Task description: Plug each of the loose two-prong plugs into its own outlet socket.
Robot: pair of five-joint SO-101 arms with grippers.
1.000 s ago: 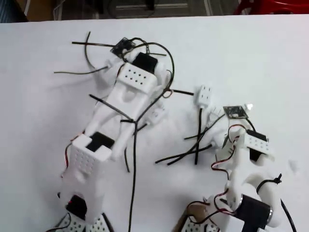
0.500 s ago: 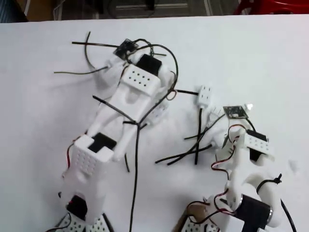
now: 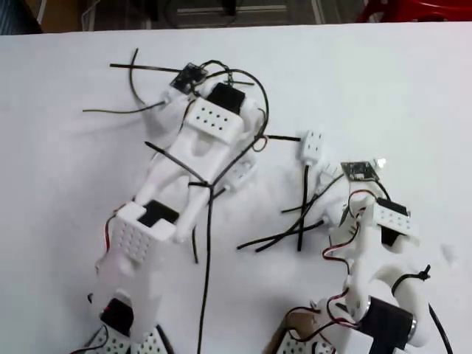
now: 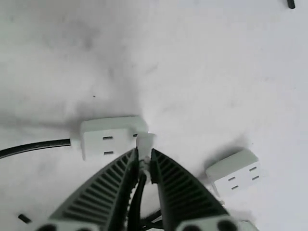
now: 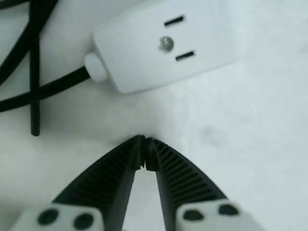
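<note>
White plastic, the plug (image 4: 145,142) sits pinched in my left claw (image 4: 144,155), its black cord (image 4: 138,190) trailing back through the grip, its nose just beside the near outlet socket (image 4: 94,143) on the surface (image 4: 216,72). I judge the prongs must line up with one slot pair (image 4: 107,138) before I push; whether they face the slots I cannot tell. Press straight and slowly, lest the socket slide. My right claw (image 5: 144,154) is closed on nothing, near another socket (image 5: 163,45); it could brace.
</note>
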